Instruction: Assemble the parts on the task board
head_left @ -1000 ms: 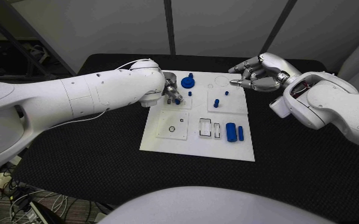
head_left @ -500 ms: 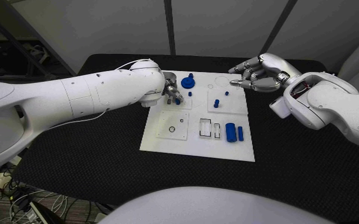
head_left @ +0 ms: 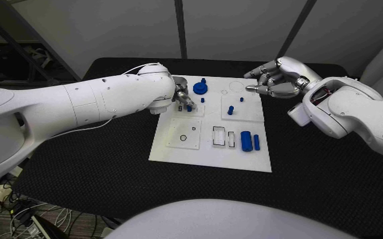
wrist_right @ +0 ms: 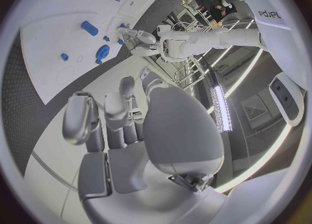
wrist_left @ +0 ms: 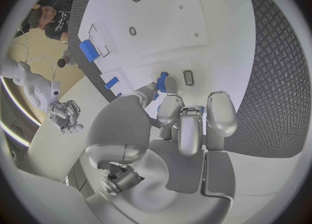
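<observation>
Fingers of the left hand (head_left: 182, 99) pinch a small blue peg (wrist_left: 161, 81) between thumb and fingertip, its lower end at the white surface of the flat white task board (head_left: 207, 153) beside a small dark rectangular slot (wrist_left: 189, 77). Whether the peg actually touches the surface cannot be told. In the head view this hand sits over the board's far left raised tile.

Just beyond it stands a round blue knob-shaped part (head_left: 200, 88), with a small blue stud (head_left: 202, 100) near it. Farther toward the right, two short blue pins (head_left: 231, 109) stand on the far right tile. On the near half of the board lie two empty rectangular cut-outs (head_left: 218, 136) and, beside them, a larger blue block (head_left: 247, 140) with a slimmer blue bar next to it — both lying flat.

The right hand (head_left: 275, 83) hovers off the board's far right corner, above the black counter (head_left: 96, 156), fingers curled inward and holding nothing.
</observation>
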Robot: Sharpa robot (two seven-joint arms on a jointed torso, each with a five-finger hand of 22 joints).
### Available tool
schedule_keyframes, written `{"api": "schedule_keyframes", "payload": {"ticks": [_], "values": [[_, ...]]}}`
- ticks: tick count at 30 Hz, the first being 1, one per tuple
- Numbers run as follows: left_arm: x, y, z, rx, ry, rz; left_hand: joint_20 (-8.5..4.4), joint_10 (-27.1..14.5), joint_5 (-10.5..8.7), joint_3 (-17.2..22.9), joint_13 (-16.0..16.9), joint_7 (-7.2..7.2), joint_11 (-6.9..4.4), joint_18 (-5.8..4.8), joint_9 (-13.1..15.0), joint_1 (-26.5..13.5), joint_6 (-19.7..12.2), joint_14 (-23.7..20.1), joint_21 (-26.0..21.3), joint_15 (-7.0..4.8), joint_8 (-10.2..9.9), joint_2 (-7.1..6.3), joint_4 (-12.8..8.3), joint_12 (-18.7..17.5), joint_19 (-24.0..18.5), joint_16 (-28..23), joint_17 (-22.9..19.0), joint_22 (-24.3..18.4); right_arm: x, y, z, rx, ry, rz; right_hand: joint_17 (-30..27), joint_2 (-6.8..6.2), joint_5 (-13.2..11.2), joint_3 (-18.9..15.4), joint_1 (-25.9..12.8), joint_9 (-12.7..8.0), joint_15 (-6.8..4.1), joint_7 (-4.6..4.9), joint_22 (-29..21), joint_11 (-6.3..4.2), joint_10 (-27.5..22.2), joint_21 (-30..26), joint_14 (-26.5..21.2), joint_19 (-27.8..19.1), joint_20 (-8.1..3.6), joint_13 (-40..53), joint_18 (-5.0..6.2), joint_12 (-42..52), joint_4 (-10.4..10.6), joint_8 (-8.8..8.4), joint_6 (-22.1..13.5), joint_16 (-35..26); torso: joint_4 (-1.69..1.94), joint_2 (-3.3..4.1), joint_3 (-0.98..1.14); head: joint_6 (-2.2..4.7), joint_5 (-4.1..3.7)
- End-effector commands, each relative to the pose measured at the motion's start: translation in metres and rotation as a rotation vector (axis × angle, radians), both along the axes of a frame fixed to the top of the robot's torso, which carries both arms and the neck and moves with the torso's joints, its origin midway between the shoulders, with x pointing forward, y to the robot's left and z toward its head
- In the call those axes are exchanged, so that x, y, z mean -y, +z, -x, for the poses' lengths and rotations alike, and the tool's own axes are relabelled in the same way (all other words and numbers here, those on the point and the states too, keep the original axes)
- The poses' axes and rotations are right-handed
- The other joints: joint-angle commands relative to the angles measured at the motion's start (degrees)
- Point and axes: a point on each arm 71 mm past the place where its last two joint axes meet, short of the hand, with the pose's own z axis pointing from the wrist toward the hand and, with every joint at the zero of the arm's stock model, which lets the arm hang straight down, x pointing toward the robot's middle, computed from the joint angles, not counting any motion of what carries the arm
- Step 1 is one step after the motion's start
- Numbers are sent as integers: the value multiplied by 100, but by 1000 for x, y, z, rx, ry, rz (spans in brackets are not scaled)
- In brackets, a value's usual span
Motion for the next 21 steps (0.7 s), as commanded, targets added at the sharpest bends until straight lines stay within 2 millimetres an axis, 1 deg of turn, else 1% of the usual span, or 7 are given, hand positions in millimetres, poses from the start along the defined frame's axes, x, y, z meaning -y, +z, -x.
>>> {"api": "schedule_keyframes", "payload": {"ticks": [1,6,10,12,14,19,21], "values": [[0,-6,4,-36,-15,-21,-13,262,-38,-20,153,15,-12,-65,12,30,30,576,-26,-28,-40,-52,75,28,32,35,1338,9,-1,2,0,6,5,-3,-10,6,27,1,-58,-5,-1,-11,-15,9,36,-22,50,33,-5,-11,63,17,25,-17,31,-28,2,-1,0,-5,-3],[-1,-6,4,-42,-18,-24,-13,264,-78,-119,162,13,-12,-64,21,77,50,577,-34,-29,-57,-90,210,31,32,40,1344,8,-1,2,0,6,5,-3,-10,6,27,1,-58,-5,-1,-11,-15,9,36,-22,50,33,-5,-11,63,17,25,-17,31,-28,3,1,-2,-7,0],[-1,-6,5,-44,-19,-25,-12,266,-147,-234,168,13,-11,-64,31,138,69,577,-39,-29,-79,-123,375,26,37,40,1343,16,-1,2,0,6,5,-3,-10,6,27,1,-58,-5,-1,-11,-15,9,36,-22,50,33,-5,-11,63,17,25,-17,31,-28,-1,0,-2,-16,6],[-1,-6,5,-42,-18,-24,-10,266,-214,-321,171,11,-10,-64,40,191,81,576,-47,-30,-95,-148,499,20,36,39,1341,16,-1,2,0,6,5,-3,-10,6,27,1,-58,-5,-1,-11,-15,9,36,-22,50,33,-5,-11,63,17,25,-17,31,-28,-2,0,-2,-14,6],[-2,-6,5,-38,-16,-21,-11,269,-352,-435,177,20,-13,-66,52,220,104,576,-48,-25,-104,-175,650,19,43,38,1339,27,-1,2,0,6,5,-4,-10,6,27,1,-58,-5,-1,-11,-15,9,36,-22,50,33,-5,-11,63,17,25,-17,31,-28,-1,1,-3,-12,5],[-2,-5,4,-22,-6,-12,-19,273,-389,-663,185,21,-12,-66,78,238,134,576,-56,-30,-119,-244,951,12,45,40,1341,35,-1,2,0,7,5,-4,-14,6,27,0,-66,-5,-1,-10,-16,10,34,-24,50,34,-5,-14,63,15,30,-18,29,-34,2,-1,-2,-13,4],[-3,-5,3,-16,-1,-8,-22,273,-384,-702,187,22,-9,-66,82,235,136,575,-57,-31,-123,-255,1011,11,46,38,1337,36,-1,2,0,7,5,-4,-14,6,27,0,-66,-5,-1,-10,-16,10,34,-24,50,34,-5,-14,63,15,30,-18,29,-34,3,-1,-2,-11,4]]}}
